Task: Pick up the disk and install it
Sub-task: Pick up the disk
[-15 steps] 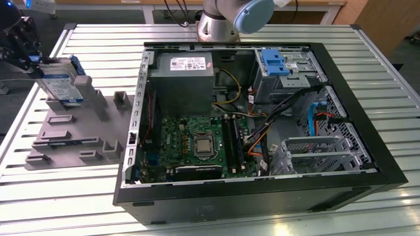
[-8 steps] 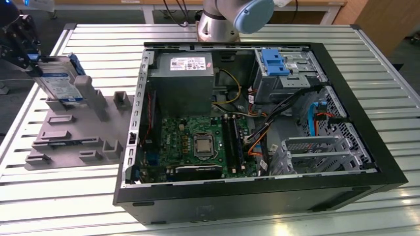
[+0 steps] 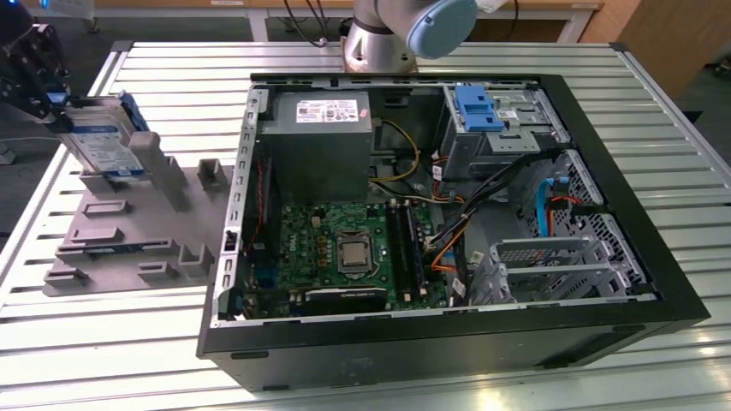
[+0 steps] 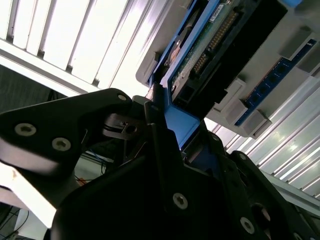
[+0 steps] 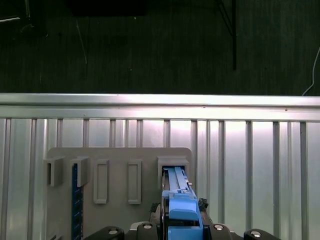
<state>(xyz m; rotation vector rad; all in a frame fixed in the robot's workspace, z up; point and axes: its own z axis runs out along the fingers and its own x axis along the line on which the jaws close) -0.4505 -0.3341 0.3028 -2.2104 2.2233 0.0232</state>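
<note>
The disk point(image 3: 105, 141), silver with a white-and-blue label and blue side rails, stands tilted on edge in the far slot of the grey holder plate point(image 3: 126, 235), at the exterior view's left. My gripper point(image 3: 63, 110) comes in from the far left and is shut on the disk's upper end. In the first wrist view the disk's blue rail point(image 5: 177, 197) runs from between my gripper point(image 5: 180, 229) down into the holder's slot. The second wrist view shows the disk's green circuit-board side point(image 4: 210, 42), with a black finger point(image 4: 156, 120) pressed against the blue rail.
An open black computer case point(image 3: 639, 282) fills the middle and right of the slatted metal table point(image 3: 171, 60). Inside it are a grey box with a white sticker point(image 3: 317, 137), a motherboard point(image 3: 342, 248), a blue bracket point(image 3: 478, 107) and metal drive cages point(image 3: 560, 265). The arm's base point(image 3: 383, 34) stands behind the case.
</note>
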